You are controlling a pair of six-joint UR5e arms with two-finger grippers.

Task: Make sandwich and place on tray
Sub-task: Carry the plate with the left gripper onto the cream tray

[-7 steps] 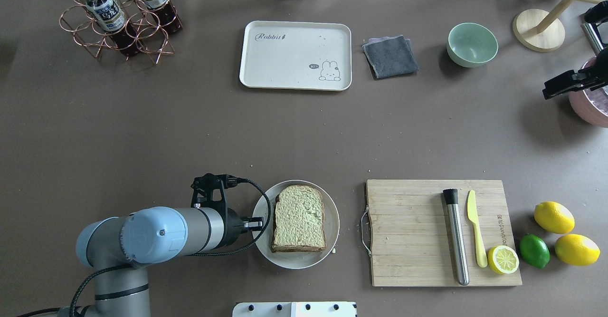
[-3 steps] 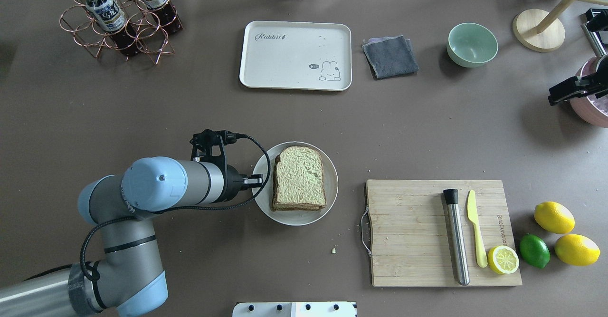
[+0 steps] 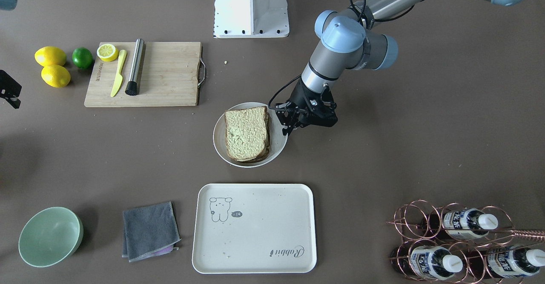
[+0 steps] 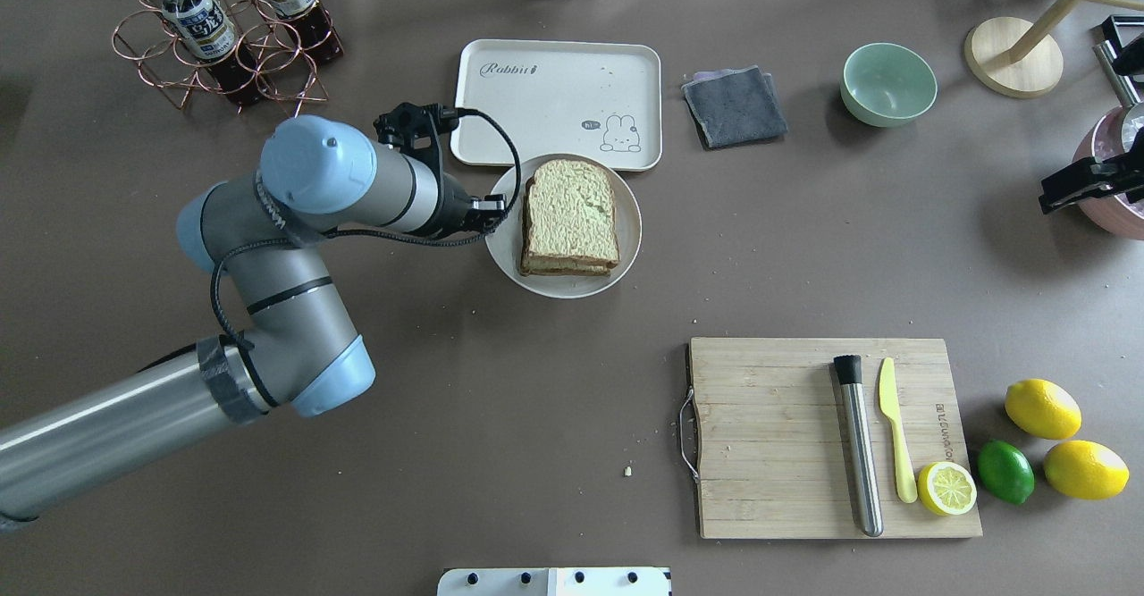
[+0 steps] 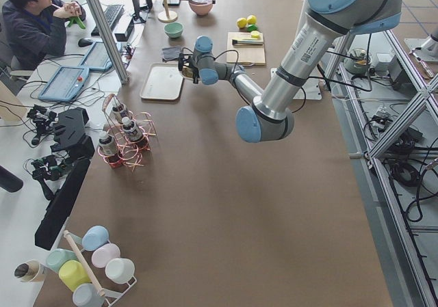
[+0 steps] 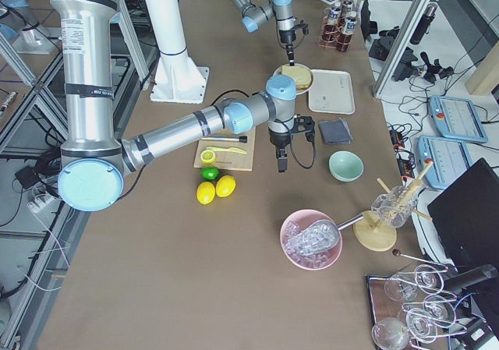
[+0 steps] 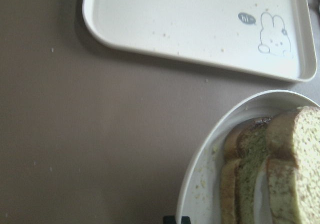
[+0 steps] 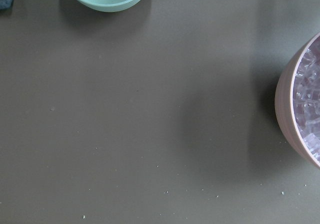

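Observation:
The sandwich (image 4: 570,216), two stacked bread slices with a pale layer between them, lies on a round white plate (image 4: 631,230). The egg yolk is hidden. My left gripper (image 4: 490,205) is shut on the plate's left rim. The plate's far edge is just short of the near edge of the cream tray (image 4: 556,100). In the front view the gripper (image 3: 286,127) clamps the rim beside the sandwich (image 3: 247,133), just short of the tray (image 3: 255,228). The left wrist view shows the tray (image 7: 190,19), plate rim (image 7: 200,184) and sandwich (image 7: 295,174). My right gripper (image 4: 1086,187) is at the right edge; its jaws are open.
A wooden cutting board (image 4: 786,435) holds a steel muddler, a yellow knife and a lemon half; lemons and a lime lie to its right. A grey cloth (image 4: 735,106), a green bowl (image 4: 888,84), a bottle rack (image 4: 223,42) and a pink ice bowl (image 8: 305,109) stand around.
My left arm has carried the plate with the sandwich away from the near table edge up to the tray's front edge. The right gripper has drifted slightly outward.

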